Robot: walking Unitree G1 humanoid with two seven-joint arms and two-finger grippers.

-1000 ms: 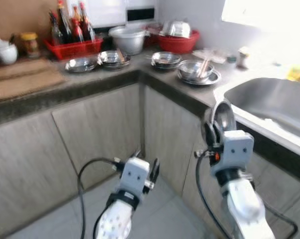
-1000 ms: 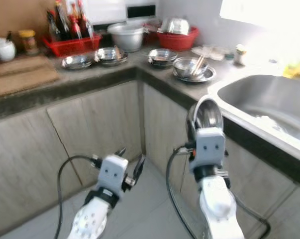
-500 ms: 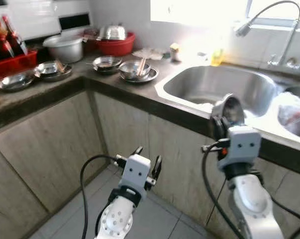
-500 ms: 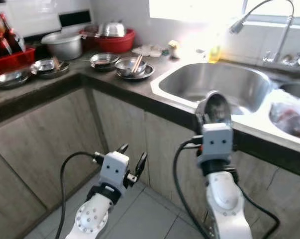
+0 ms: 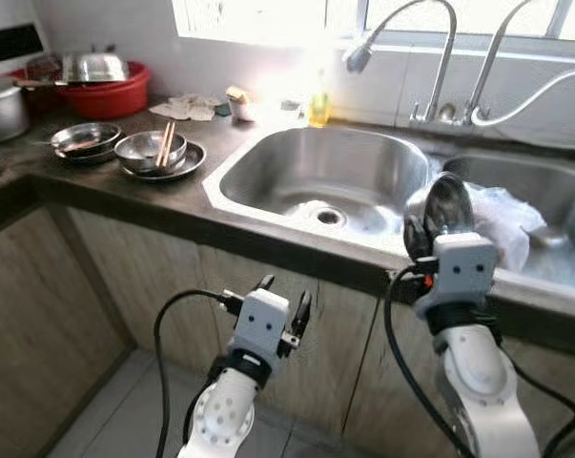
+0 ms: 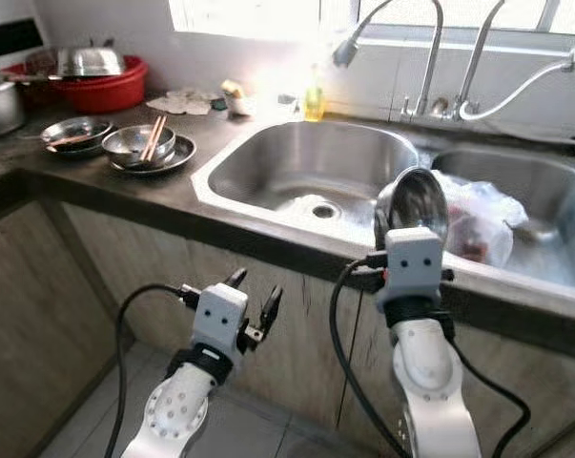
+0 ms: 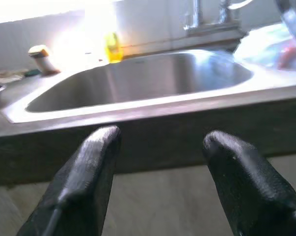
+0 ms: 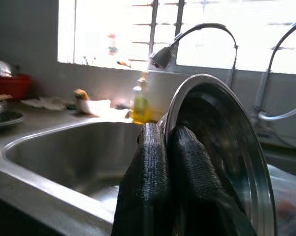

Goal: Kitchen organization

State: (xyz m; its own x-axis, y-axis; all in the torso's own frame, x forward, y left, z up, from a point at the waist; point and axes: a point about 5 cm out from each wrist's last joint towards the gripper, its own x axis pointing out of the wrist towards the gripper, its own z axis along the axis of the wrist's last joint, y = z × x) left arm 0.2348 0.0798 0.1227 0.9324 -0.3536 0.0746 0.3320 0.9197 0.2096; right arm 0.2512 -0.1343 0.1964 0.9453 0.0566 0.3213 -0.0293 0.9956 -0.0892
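Steel double sink (image 5: 316, 181) now lies straight ahead of the right pincer (image 5: 430, 224); a second ago the view faced the corner counter, so the robot has turned. That pincer stays clamped on a steel bowl (image 5: 444, 205), upright just above the rim, probably bound for the basin. Left pincer (image 5: 282, 310) hangs low, fingers apart, holding nothing.

Double sink (image 5: 268, 162), brushed silver steel, set in a dark grey-brown countertop (image 5: 96, 191) over pale wood-grain cabinet doors (image 5: 125, 277). Steel bowl (image 8: 236, 147), shiny silver with a dark reflective inner face, between the right gripper's (image 8: 174, 182) textured black fingers. Left gripper (image 7: 157, 172), textured black fingers. Basin (image 5: 111, 95), bright red. Soap bottle (image 5: 318, 105), translucent yellow. Plastic bag (image 6: 478, 215), clear-white with reddish contents. Faucets (image 5: 440, 57), chrome.
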